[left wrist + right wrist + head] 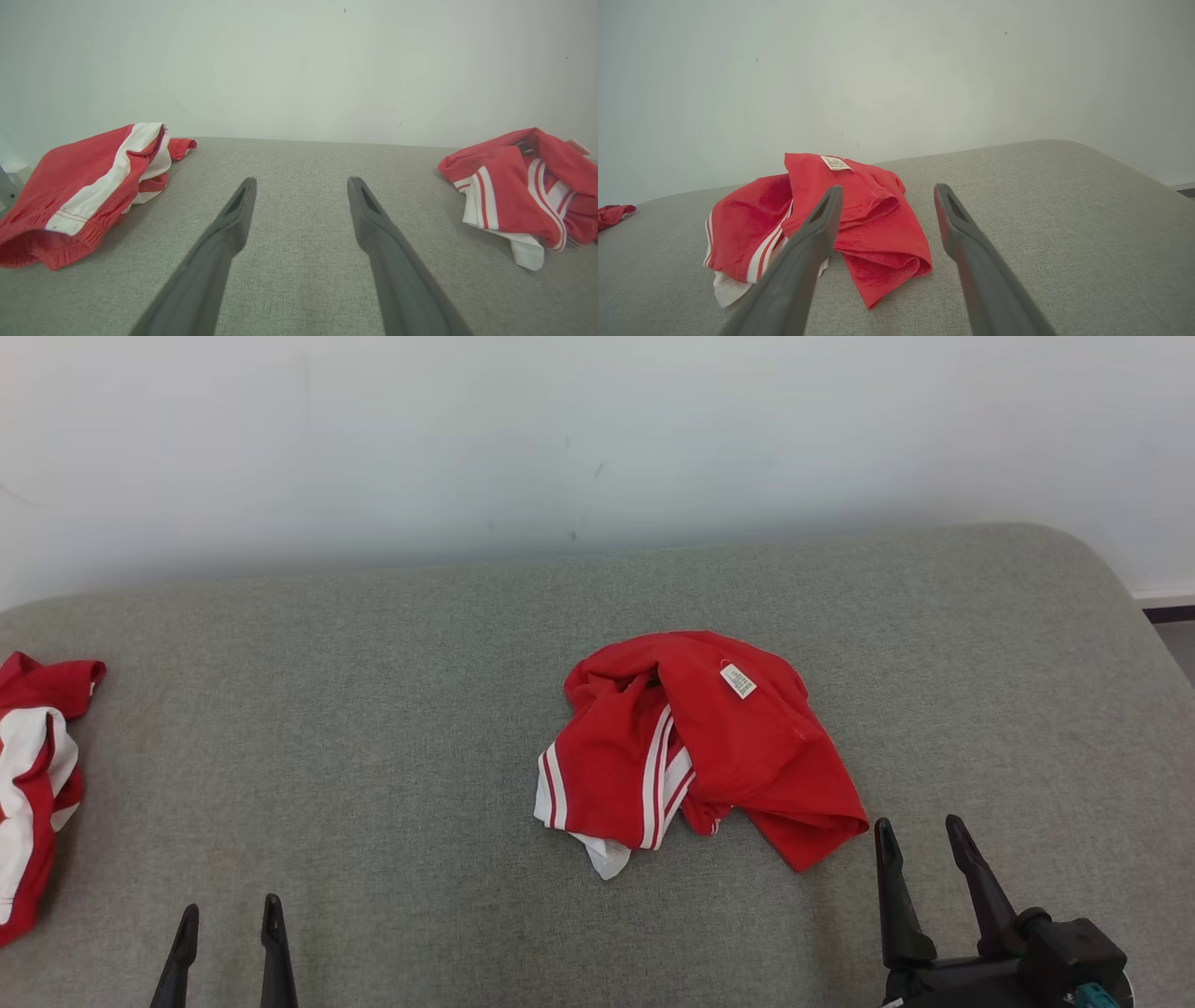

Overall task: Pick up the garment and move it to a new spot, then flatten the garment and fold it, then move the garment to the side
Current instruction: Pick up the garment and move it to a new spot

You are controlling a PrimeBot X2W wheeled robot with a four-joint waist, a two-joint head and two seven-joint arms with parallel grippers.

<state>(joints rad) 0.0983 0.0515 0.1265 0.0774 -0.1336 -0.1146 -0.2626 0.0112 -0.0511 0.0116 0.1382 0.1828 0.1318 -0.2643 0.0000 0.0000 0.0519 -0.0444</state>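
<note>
A crumpled red garment [700,747] with white stripes and a small white label lies near the middle of the grey padded surface [373,709]. From the right wrist it appears as a heap [859,224] just ahead and left of the fingers; from the left wrist it sits at the far right [518,186]. My right gripper [920,835] stands open, empty, just right of the garment's lower corner, not touching it. At the lower left my left gripper [229,915] is open and empty, well away from the garment.
A second red and white garment [33,775] lies bunched at the left edge of the surface, also seen in the left wrist view [88,191]. A white wall [597,439] runs behind. The surface's rounded corner [1102,569] drops off at the right.
</note>
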